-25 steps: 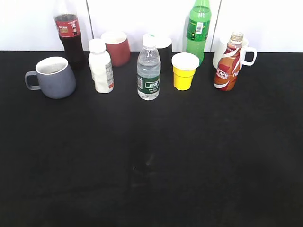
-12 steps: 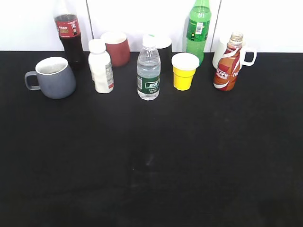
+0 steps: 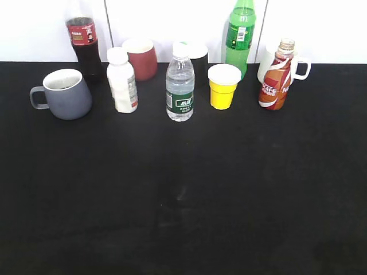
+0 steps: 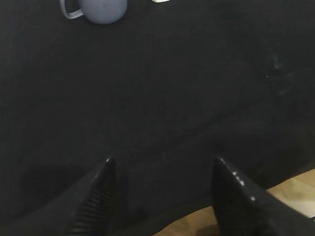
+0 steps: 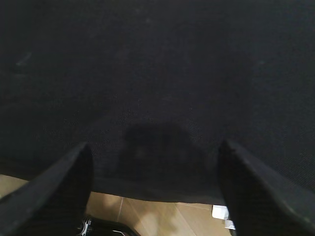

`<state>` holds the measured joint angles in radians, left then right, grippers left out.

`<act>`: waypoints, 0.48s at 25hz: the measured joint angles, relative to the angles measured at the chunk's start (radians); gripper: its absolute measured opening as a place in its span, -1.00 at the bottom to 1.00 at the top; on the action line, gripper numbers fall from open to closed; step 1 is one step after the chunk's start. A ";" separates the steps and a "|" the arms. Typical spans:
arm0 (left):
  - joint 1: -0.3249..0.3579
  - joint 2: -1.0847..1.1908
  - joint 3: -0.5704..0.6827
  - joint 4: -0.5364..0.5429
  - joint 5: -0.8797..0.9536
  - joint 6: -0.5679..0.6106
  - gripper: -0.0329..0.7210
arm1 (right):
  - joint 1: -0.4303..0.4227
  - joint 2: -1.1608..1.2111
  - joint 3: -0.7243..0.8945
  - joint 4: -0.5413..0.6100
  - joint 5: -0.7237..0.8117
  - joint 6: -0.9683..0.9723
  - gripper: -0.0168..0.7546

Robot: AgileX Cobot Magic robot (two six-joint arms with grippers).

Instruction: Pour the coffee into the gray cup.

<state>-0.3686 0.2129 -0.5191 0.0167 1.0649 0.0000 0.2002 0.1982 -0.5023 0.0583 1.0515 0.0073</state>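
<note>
The coffee bottle (image 3: 276, 75) with its swirled brown-red-white CAFE label stands upright at the back right of the black table. The gray cup (image 3: 64, 94) stands at the back left, handle to the left; its lower part shows at the top of the left wrist view (image 4: 101, 7). My left gripper (image 4: 162, 162) is open and empty over the table's front edge. My right gripper (image 5: 155, 147) is open and empty over the front edge too. Neither gripper shows in the exterior view.
Along the back stand a cola bottle (image 3: 84, 43), a white bottle (image 3: 122, 80), a dark red cup (image 3: 140, 57), a clear water bottle (image 3: 180, 83), a yellow cup (image 3: 223, 86), a green bottle (image 3: 240, 34) and a white mug (image 3: 298, 63). Wooden floor (image 5: 162, 219) lies beyond the table edge.
</note>
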 joint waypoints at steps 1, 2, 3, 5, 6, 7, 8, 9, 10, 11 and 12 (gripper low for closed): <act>0.000 0.000 0.000 0.000 0.000 0.000 0.32 | 0.000 0.000 0.000 0.000 0.000 0.001 0.57; 0.000 0.000 0.000 0.000 0.000 0.000 0.32 | 0.000 0.000 0.000 0.000 0.000 0.001 0.57; 0.000 0.000 0.000 0.000 0.000 0.000 0.32 | 0.000 0.000 0.000 0.000 0.000 0.001 0.57; 0.000 0.000 0.000 0.000 0.000 0.000 0.32 | 0.000 0.000 0.000 0.000 -0.001 0.001 0.57; 0.000 0.000 0.000 0.000 -0.001 0.000 0.32 | 0.000 0.000 0.000 0.000 -0.001 0.001 0.57; 0.006 -0.009 0.000 0.000 -0.001 0.000 0.32 | 0.000 -0.001 0.000 0.000 -0.001 0.001 0.57; 0.025 -0.023 0.000 0.000 -0.001 0.000 0.32 | -0.009 -0.011 0.000 0.000 -0.002 0.001 0.57; 0.058 -0.040 0.000 0.000 -0.001 0.000 0.32 | -0.036 -0.034 0.000 0.001 -0.003 0.001 0.57; 0.096 -0.057 0.000 0.000 -0.001 0.000 0.32 | -0.077 -0.065 0.000 0.003 -0.003 0.001 0.57; 0.139 -0.081 0.000 0.000 -0.001 0.000 0.32 | -0.129 -0.100 0.000 0.004 -0.004 0.001 0.57; 0.190 -0.111 0.000 0.000 -0.001 0.000 0.32 | -0.171 -0.134 0.000 0.004 -0.004 0.001 0.57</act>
<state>-0.1783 0.1023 -0.5191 0.0167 1.0641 0.0000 0.0291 0.0645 -0.5023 0.0620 1.0478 0.0081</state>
